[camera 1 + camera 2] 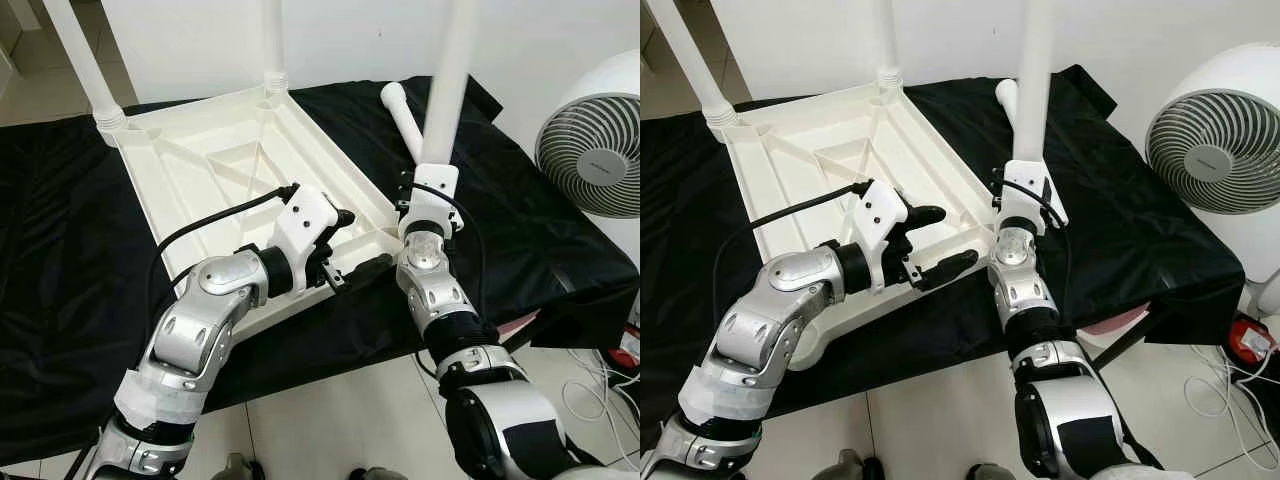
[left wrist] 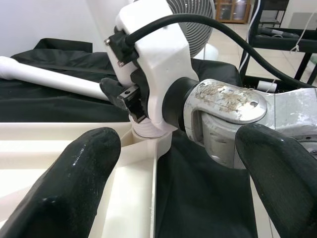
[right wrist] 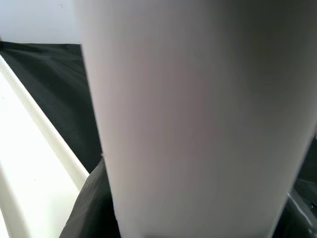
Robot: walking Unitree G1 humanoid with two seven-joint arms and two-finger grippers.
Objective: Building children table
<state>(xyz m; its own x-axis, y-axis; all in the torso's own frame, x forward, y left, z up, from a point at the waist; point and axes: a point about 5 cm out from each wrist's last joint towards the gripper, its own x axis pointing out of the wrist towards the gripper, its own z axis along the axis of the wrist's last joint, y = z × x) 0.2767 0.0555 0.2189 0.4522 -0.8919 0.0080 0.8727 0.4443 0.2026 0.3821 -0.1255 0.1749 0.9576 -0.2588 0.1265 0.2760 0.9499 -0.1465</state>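
The upside-down white plastic tabletop (image 1: 240,160) lies on black cloth (image 1: 60,250). The third table leg (image 1: 447,80) is held upright by the closed right gripper (image 2: 130,96) over its corner socket. Just beside it, the left gripper (image 1: 345,250) is open. The leg seems light, stiff and slippery; a low grip is judged best.

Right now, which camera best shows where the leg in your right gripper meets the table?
Left wrist view: the leg's base sits in the corner socket. The head views hide that joint behind the right gripper; the right wrist view shows blurred leg.
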